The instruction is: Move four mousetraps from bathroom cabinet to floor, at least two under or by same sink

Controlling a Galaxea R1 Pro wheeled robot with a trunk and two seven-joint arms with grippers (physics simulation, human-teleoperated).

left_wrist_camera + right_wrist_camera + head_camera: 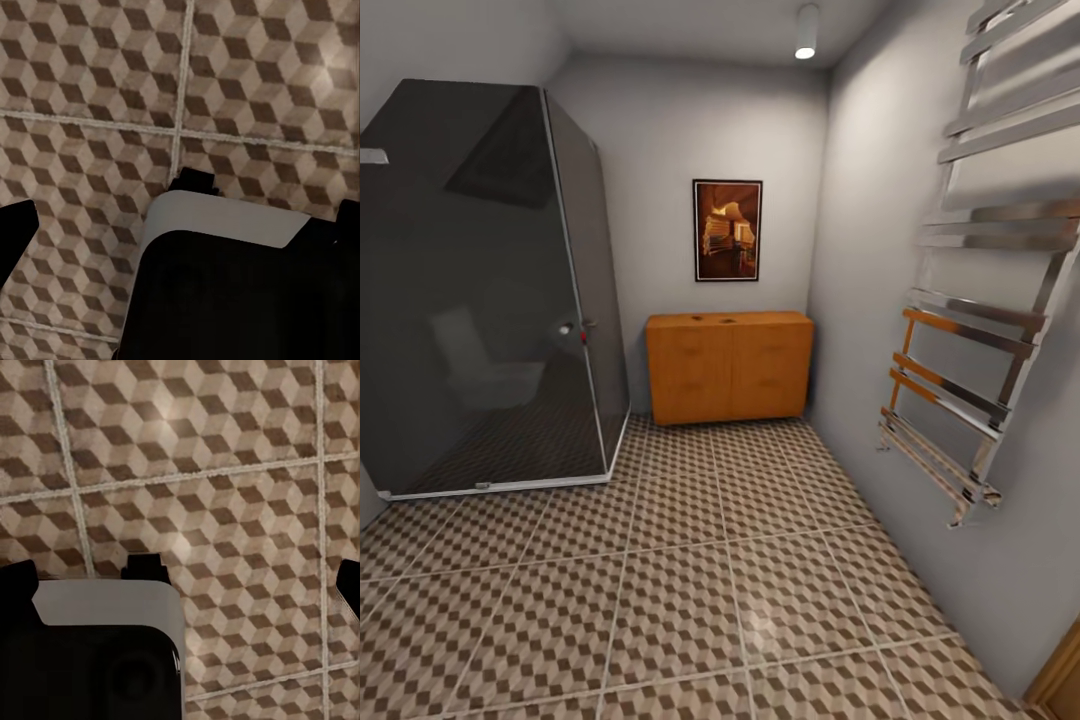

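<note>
Cabinet (728, 366) stands wide along far wall; cannot tell either gripper's state.

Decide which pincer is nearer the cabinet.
Cannot tell: the left pincer and right pincer both hang open over the floor, and the cabinet stands far ahead of both.

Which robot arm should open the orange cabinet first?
Neither arm has an edge yet. The cabinet stands far off against the back wall, dead ahead, and both wrist cameras just look down at the floor tiles. The robot likely must drive closer first.
</note>
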